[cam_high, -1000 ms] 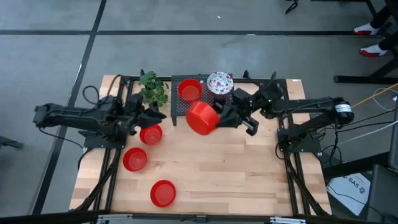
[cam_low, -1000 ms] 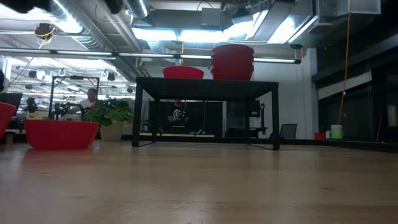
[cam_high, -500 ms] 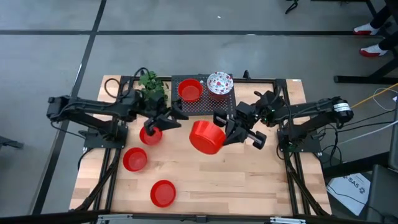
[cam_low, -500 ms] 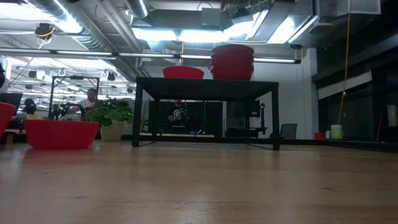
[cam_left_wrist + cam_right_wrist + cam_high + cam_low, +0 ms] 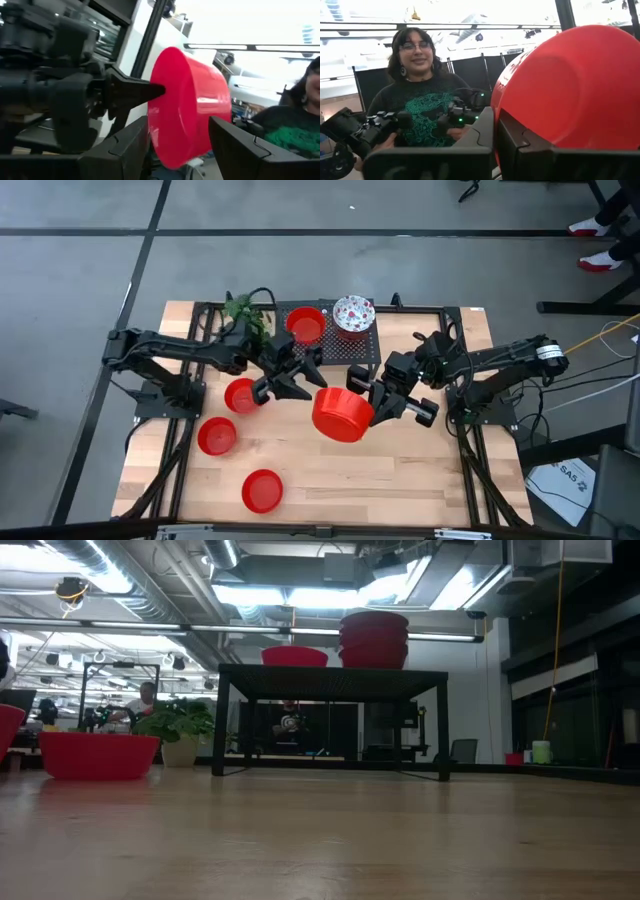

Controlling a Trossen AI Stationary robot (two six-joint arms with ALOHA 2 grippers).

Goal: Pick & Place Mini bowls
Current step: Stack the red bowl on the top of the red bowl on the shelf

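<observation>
My right gripper [image 5: 374,404] [image 5: 495,131] is shut on a plain red bowl [image 5: 342,415] [image 5: 570,85] above the table's middle. My left gripper [image 5: 303,383] [image 5: 178,125] is open just left of that bowl [image 5: 192,107], its fingers pointing at it without touching. Three more red bowls rest on the table's left half [image 5: 241,395] [image 5: 217,436] [image 5: 262,490]. On the black rack [image 5: 292,360] at the far edge sit a red bowl [image 5: 306,324] and a white speckled bowl [image 5: 352,313] atop a stack [image 5: 374,638]. My right gripper pinches the red bowl by its rim [image 5: 496,107], one finger [image 5: 137,91] on the hollow side and the other against the outer wall. The fingers come level from the table's right. The bowl is lifted clear and tipped on its side.
A green plant [image 5: 245,318] [image 5: 178,725] stands at the far left beside the rack. The table's right wood [image 5: 400,470] is bare. A person in a dark shirt [image 5: 425,100] stands beyond the table. The low view shows two table bowls [image 5: 98,755].
My right gripper carried the red bowl from beside the rack toward the table's near edge and middle. My left gripper swung toward the table's right, away from the bowl near the plant, and now points at the held bowl.
</observation>
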